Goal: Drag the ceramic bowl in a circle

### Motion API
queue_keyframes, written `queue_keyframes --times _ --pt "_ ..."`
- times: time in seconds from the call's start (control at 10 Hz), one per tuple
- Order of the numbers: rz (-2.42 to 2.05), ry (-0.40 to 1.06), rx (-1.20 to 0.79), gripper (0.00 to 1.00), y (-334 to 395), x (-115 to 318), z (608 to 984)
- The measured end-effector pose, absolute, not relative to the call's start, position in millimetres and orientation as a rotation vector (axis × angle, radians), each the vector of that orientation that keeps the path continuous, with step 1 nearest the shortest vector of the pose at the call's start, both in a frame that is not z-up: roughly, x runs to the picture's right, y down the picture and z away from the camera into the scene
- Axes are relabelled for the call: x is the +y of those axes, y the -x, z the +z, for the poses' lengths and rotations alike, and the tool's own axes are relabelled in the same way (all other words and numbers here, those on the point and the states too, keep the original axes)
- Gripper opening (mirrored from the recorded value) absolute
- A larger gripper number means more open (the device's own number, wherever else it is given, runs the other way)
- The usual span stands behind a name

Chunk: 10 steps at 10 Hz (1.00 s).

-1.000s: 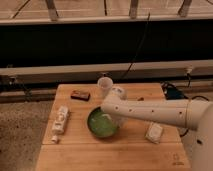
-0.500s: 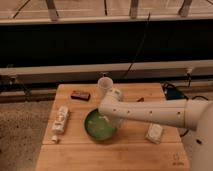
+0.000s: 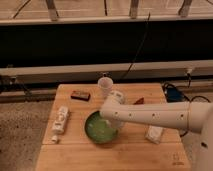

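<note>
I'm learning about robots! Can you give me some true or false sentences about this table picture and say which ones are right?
1. The ceramic bowl is green. True.
2. The end effector is at the bowl's right rim. True.
3. The white cup sits inside the bowl. False: it stands apart, behind the bowl.
4. The bowl is on the floor. False: it rests on the wooden table.
5. A dark flat packet lies near the table's far left. True.

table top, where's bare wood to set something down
Free: the front strip of the table, below the ceramic bowl and white packet; also the back left corner beside the dark bar. Crowded: the middle, where the shut gripper meets the bowl's rim, near the white cup.
</note>
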State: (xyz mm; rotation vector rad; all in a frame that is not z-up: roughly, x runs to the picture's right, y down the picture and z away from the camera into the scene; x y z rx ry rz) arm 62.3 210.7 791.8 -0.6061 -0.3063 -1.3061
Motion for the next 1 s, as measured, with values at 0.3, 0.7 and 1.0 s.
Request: queue_keyframes --times 0.3,0.7,1.0 --pt "-1.31 0.606 -0.306 0.0 -72 208 788" --pt "-1.317 0.604 -0.329 0.0 -60 217 779" --pt "-1.331 0.602 -0.34 0.0 -58 221 774"
